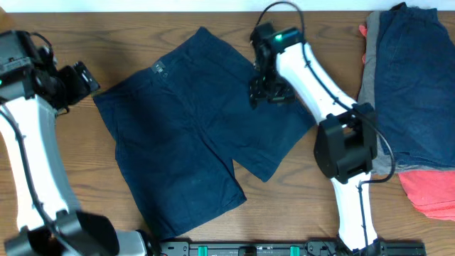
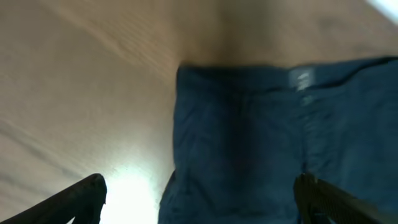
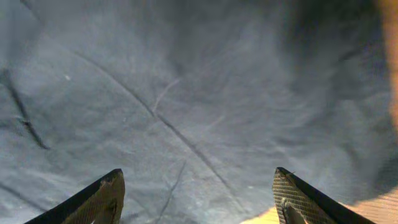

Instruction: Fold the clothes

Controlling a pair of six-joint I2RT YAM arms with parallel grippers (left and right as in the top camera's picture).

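Dark navy shorts (image 1: 192,128) lie spread flat mid-table, waistband to the upper left and both legs pointing lower right. My left gripper (image 1: 84,78) hovers just off the waistband's left corner. In the blurred left wrist view it (image 2: 202,202) is open, with the shorts (image 2: 261,143) and bare wood below it. My right gripper (image 1: 264,91) sits over the upper edge of the right leg. In its wrist view it (image 3: 199,196) is open, close above the creased navy cloth (image 3: 186,93), with nothing pinched. More clothes (image 1: 409,85) lie stacked at the right.
The stack at the right edge has a navy garment on top, grey fabric (image 1: 373,153) under it and a coral-red piece (image 1: 430,192) at the front. The wooden table (image 1: 114,28) shows around the shorts. Arm bases (image 1: 249,249) stand along the front edge.
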